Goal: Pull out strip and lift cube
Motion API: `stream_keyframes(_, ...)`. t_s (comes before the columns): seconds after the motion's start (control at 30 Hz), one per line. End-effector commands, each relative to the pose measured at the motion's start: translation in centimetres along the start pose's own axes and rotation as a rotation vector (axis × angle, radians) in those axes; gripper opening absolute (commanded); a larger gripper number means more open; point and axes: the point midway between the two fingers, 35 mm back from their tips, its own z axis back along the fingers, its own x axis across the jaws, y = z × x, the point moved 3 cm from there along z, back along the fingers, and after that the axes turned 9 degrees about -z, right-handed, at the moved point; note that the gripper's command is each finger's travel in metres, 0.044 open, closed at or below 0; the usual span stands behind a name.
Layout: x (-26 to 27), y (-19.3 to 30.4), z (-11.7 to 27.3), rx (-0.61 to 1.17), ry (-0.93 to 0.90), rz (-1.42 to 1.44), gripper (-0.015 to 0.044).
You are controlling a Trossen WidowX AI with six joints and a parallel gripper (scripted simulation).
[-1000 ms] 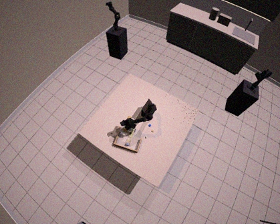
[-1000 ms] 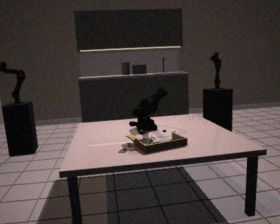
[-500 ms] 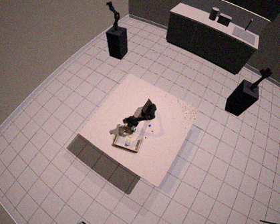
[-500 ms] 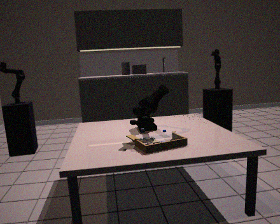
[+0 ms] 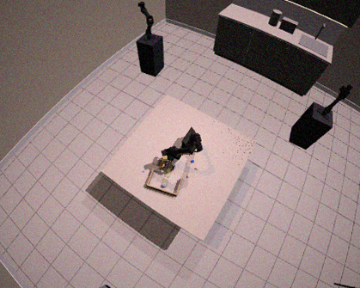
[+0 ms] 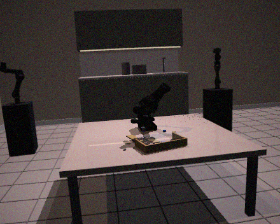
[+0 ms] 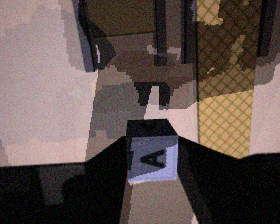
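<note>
My gripper (image 7: 148,141) is shut on the labelled cube. The cube (image 7: 155,159) is pale blue with a dark letter A on the side facing the wrist camera and a black top edge. It is off the table between the fingers. In the top and exterior views the gripper is small and dark, over the back left of the wooden-walled tray (image 5: 162,190) (image 6: 165,146). A tan strip with a crossed-line pattern (image 7: 225,122) lies above and to the right of the cube in the wrist view. Whether that strip is in one piece I cannot tell.
A small pale blue block (image 5: 164,185) is in the front part of the tray. A small bright blue cube (image 5: 192,161) (image 6: 164,130) lies on the table behind the tray. A yellowish piece (image 6: 130,137) sticks out at the tray's left. Small dark bits lie nearby.
</note>
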Motion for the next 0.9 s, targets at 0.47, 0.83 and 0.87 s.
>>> stream_keyframes(0.47, 0.1, 0.3, 3.8, -0.007, 0.008, 0.007, 0.0)
stream_keyframes(0.83, 0.1, 0.3, 3.8, -0.007, 0.008, 0.007, 0.0)
stream_keyframes(0.87, 0.1, 0.3, 3.8, -0.007, 0.008, 0.007, 0.0)
